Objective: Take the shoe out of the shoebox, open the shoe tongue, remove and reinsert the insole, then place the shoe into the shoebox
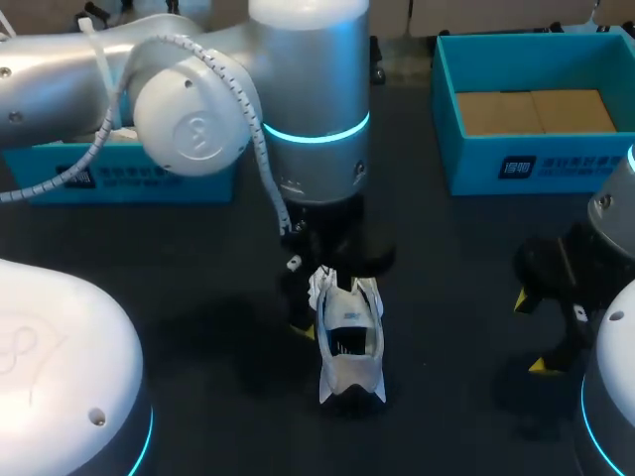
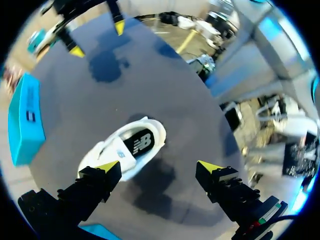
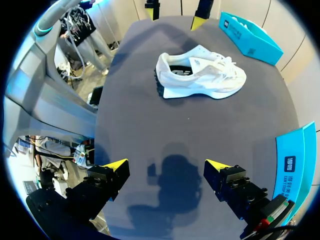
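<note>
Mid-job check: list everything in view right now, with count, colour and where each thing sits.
shoe: one, white, standing on its sole mid-table, outside any box
open shoebox: one, teal, brown inside, far right of the table
second box: one, teal, far left, partly hidden behind my left arm
table: one, dark
left gripper: one, yellow tips, open, well above the shoe
right gripper: one, yellow tips, open, over bare table, apart from the shoe

A dark, matte table lies under everything in view.
</note>
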